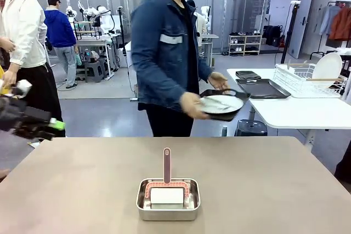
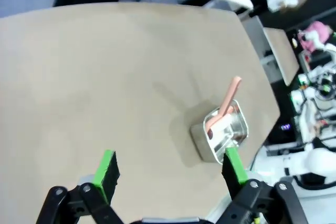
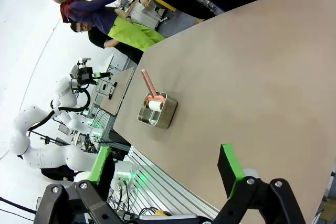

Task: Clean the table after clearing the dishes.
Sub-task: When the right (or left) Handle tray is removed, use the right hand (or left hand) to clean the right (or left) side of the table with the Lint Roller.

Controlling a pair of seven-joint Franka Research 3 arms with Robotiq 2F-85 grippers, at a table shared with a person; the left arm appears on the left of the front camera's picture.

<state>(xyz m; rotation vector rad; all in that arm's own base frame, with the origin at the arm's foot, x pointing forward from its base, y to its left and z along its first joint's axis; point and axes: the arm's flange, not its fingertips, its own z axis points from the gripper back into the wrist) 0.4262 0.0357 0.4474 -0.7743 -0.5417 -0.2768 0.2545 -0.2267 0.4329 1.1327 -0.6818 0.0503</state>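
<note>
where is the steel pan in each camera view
Front view: the pan sits low centre, near the close edge of the table.
Left wrist view: the pan is right of centre, by the table's edge.
Right wrist view: the pan is left of centre, near the table's edge.
Shared landmark: the pink handle sticking out of it.

I read the table (image 1: 285,179) top as bare except for one obstacle: the steel pan (image 1: 168,199), at the middle near the robot-side edge. A pink handle (image 1: 166,164) projects past its far rim. Free passage runs across the surface on both sides of the pan and beyond it. The person (image 1: 164,53) stands past the far edge, holding a plate (image 1: 220,104) off the table. The left gripper (image 2: 170,169), jaws spread wide, hangs over bare tabletop near the pan.
</note>
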